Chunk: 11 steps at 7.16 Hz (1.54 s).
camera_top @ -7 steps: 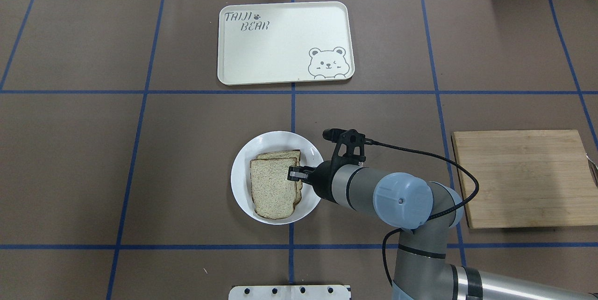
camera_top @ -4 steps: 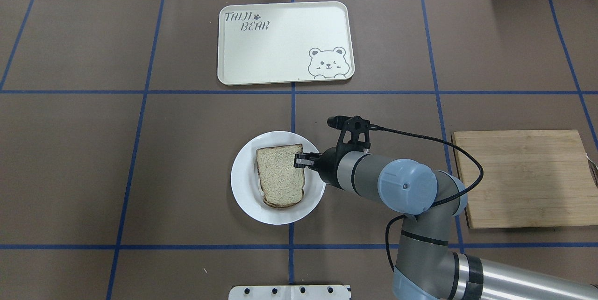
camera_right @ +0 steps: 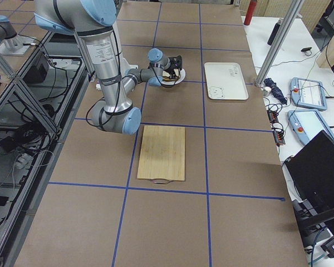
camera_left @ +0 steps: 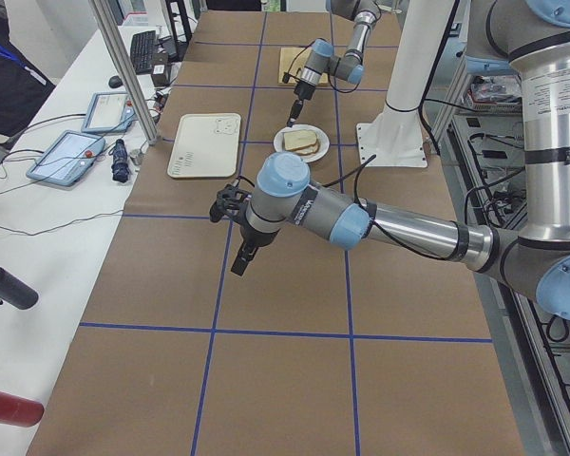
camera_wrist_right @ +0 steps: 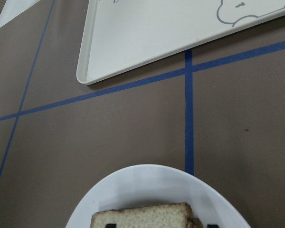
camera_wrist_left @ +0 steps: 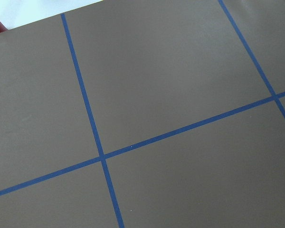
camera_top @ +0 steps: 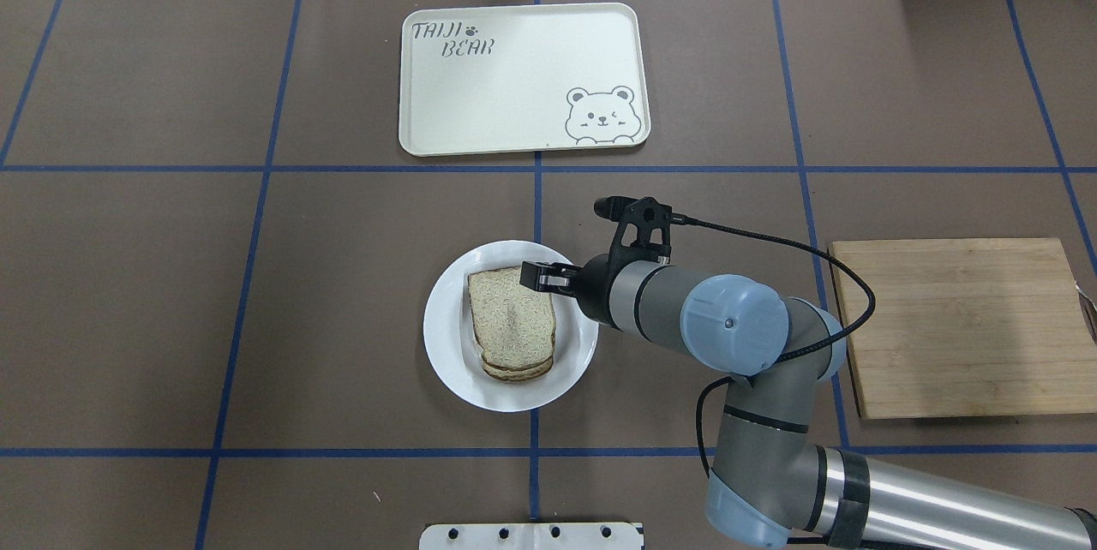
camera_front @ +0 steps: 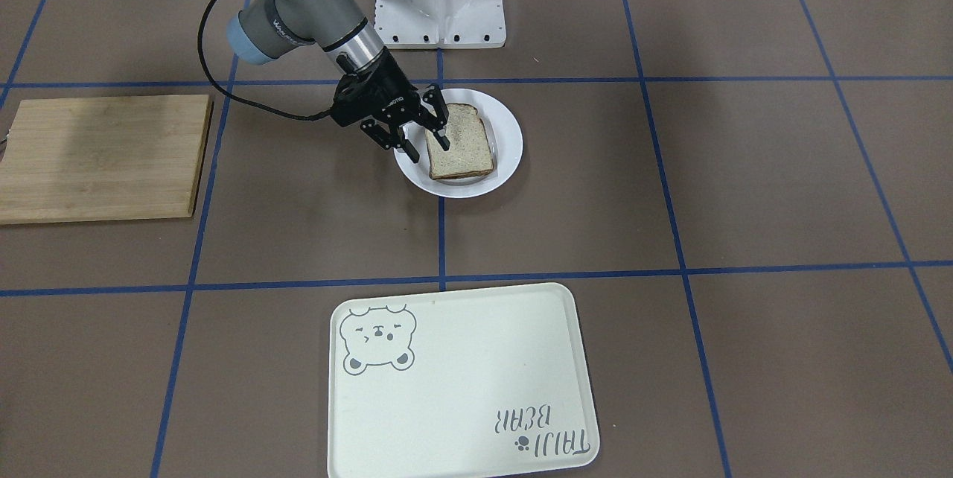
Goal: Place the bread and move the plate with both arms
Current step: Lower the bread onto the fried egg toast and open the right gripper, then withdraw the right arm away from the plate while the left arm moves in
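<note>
My right tool (camera_front: 423,141) is released, its 2 fingers (camera_front: 439,124) spread wide with nothing between them. It hangs at the edge of the plate (camera_top: 446,353) on my right. 1 finger reaches over a corner of the bread (camera_top: 512,319), and the other is over the plate's rim just beside the slice. I cannot tell whether either tip touches.

The bread lies flat in the plate, stacked on a lower slice (camera_top: 514,373) whose crust edge shows at the side nearest me, so the plate holds 2 slices. The plate sits on the bench (camera_top: 343,319) near its middle, over a blue tape line.

My left tool (camera_left: 239,258) hangs above bare bench, well apart from the plate. It shows only in the side view, and it is spread wide.

The tray (camera_top: 514,96), with its bear drawing, lies beyond the plate, well apart from it. A wooden board (camera_top: 960,327) lies on the bench to my right.
</note>
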Available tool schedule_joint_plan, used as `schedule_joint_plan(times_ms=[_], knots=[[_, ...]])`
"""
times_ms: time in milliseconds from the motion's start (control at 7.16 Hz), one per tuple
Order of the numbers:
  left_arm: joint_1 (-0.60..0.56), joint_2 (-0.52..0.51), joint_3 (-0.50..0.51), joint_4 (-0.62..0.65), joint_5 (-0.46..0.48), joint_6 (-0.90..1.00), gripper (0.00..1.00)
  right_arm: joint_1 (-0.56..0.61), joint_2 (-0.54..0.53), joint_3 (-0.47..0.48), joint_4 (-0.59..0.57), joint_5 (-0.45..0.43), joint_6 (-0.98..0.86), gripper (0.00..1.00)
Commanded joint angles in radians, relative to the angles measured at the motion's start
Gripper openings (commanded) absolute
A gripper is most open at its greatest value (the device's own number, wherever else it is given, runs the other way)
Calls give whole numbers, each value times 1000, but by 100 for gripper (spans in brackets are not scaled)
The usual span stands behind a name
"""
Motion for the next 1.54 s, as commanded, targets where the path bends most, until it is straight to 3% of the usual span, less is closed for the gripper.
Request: schedule_joint_plan(times_ms=[0,140,419,559,838,1117,1397], knots=[[2,-3,-4,-2,-13,-5,99,147,-15,102,-115,178,-1,100],[3,-5,-6,-24,-19,-22,99,230,3,164,-307,256,-4,100],[50,-41,-1,-182,-107,-126,99,481,-12,180,-463,518,-124,100],[93,-75,-7,-201,-130,-238,99,571,-14,180,-598,562,-302,100],[225,-89,0,-382,-124,-522,99,704,-89,180,-795,614,-715,100],[317,-91,26,-576,-124,-837,99,858,-239,175,-860,657,-1115,100],[400,-94,51,-710,-115,-1072,99,1025,-372,108,-877,789,-1438,100]])
